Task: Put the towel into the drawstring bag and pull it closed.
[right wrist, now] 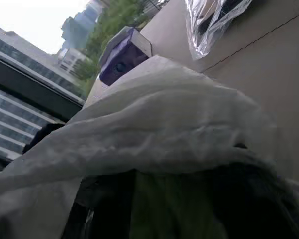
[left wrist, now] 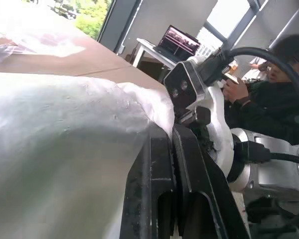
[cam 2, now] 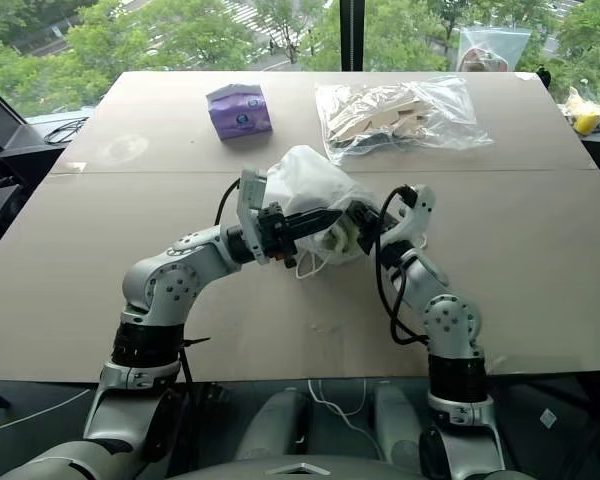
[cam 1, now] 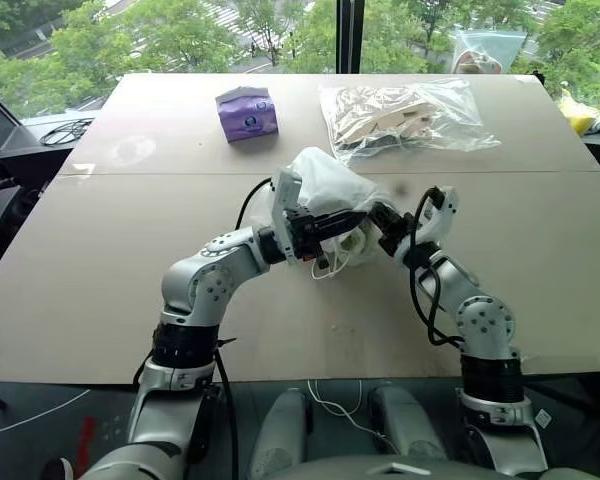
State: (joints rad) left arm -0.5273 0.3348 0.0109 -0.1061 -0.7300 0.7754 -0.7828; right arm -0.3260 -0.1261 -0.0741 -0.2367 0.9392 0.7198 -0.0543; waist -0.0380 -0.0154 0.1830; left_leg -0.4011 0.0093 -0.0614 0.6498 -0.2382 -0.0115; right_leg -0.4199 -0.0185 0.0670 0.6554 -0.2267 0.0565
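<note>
The desk (cam 1: 100,260) carries the drawstring bag (cam 1: 330,185) mid-surface, lifted between both arms — thin, limp, light cloth, likely to sag and slip, so best taken by its cords or mouth hem. The towel (right wrist: 164,209) shows green inside, soft and squashable. The left tool (cam 1: 332,228) is clamped on the bag's edge. The right tool (cam 1: 390,240) is partly parted; it sits against the bag's mouth.

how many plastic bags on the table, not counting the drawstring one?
1: the clear plastic bag of beige items, at the table's far side, right of the purple tissue pack. Another clear bag sits beyond the table edge.
</note>
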